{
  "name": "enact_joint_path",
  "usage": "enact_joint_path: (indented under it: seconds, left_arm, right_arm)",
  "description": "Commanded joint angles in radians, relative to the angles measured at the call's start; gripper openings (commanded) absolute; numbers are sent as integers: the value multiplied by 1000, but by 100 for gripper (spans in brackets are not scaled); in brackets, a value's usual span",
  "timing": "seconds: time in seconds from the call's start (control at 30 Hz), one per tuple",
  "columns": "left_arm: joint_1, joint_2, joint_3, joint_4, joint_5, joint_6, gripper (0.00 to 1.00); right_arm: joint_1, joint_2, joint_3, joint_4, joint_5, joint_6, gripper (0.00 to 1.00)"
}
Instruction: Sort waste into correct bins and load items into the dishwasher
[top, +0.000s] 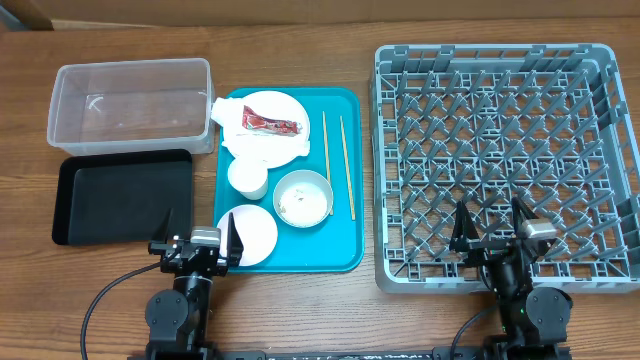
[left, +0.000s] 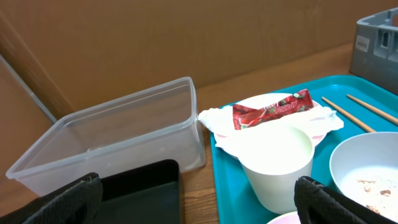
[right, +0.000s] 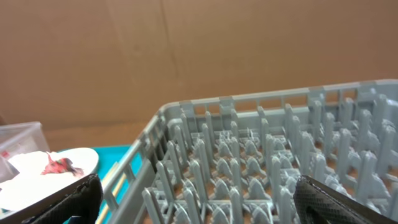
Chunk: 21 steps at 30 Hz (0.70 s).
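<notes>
The left claw (top: 200, 236) hangs over the near left corner of the teal tray (top: 345, 232), its jaws spread wide and holding nothing. The right claw (top: 490, 230) hangs over the near edge of the grey dish rack (top: 500, 50), also wide open and empty. The rack stands at the right of the wooden table (top: 330, 310) with nothing in it. On the tray, at the far end, lies a plate (top: 272, 96) with a crumpled tissue (top: 226, 116) and a red sauce packet (top: 270, 123) on top. Just nearer stands a small white cup (top: 247, 175), and right of it a bowl (top: 326, 190) holds rice-like scraps (left: 373, 186). A second plate (top: 258, 236) lies at the near end. Two chopsticks (top: 347, 170) lie along the tray's right side. Far left sits the clear tub (top: 130, 66), with the black tray (top: 120, 205) just in front of it.
</notes>
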<state>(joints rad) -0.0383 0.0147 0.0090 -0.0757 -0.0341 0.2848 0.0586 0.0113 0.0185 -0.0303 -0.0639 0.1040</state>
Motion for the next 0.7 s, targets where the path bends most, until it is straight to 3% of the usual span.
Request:
enact_joint_path:
  seconds: [0.0,0.27,0.4,0.5,0.6,0.67]
  left_arm:
    - [6,-8,-3,8,63,16,100]
    - [6,1,94,148,113,-249,100]
    - [6,95,249,132,113,-262,99]
    - [6,261,428,79,128,-253,100]
    - [6,605,760,-53,251,-176,100]
    - [5,738,891,-123,288,-176,100]
  right_arm:
    - [-6,-8,-6,55,-76,0,100]
    - [-8,23,187,-46,-95,-34,100]
    - [-8,122,339,-143,-95,-91,100]
    - [-8,248,485,-230,-94,-139,100]
    - [-8,473,718,-349,-79,-139,100]
    - [-8,550,793,-398,-64,-139,100]
